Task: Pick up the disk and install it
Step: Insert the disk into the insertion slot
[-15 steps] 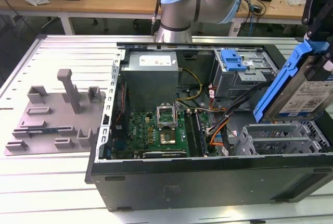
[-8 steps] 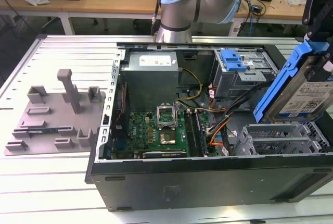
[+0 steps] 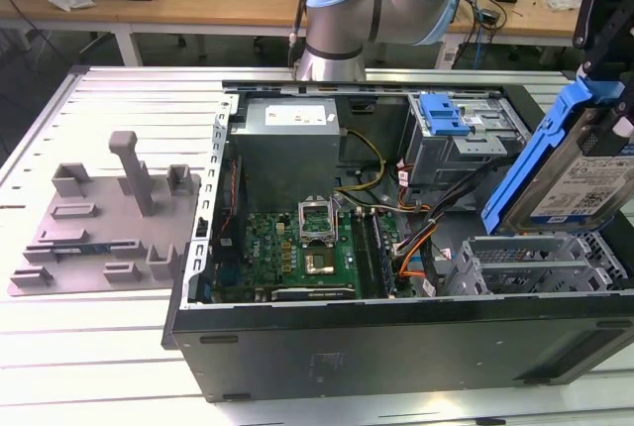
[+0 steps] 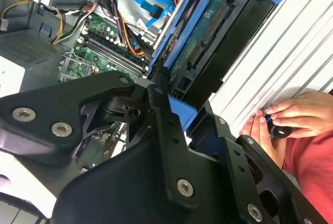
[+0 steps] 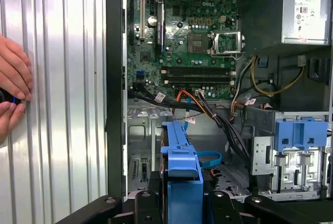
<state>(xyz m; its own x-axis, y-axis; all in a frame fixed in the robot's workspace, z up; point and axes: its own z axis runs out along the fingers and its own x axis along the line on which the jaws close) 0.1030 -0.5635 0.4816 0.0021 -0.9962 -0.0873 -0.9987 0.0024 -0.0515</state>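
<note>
Found the disk (image 3: 580, 168) clamped in the gripper (image 3: 599, 84), jaws closed narrow on the blue frame at its upper end. Saw it hanging steeply tilted, label side showing in the exterior view, above the end of the open computer case (image 3: 396, 332) at the exterior view's right. Placed it over the empty metal drive bay (image 3: 535, 263); could not tell whether its lower edge touched the bay.

Noted in the second wrist view a black finger (image 4: 167, 125) pressed against the frame's blue edge, with the drive's green circuit board and connector facing up. Caught the disk edge-on in the first wrist view, pointing into the case toward the motherboard (image 5: 182, 31).

Marked a power supply (image 3: 287, 144) at the far wall, a drive cage (image 3: 466, 154) with a blue clip (image 3: 443, 114) beside it, and orange and black cables (image 3: 421, 248) between board and bay. Spotted a grey fixture plate (image 3: 99, 218) on the slotted table (image 3: 99, 367) at the exterior view's left, well apart from the case. Saw a person's hands (image 4: 291, 117) resting on the table just outside the case wall, around a small dark object.
</note>
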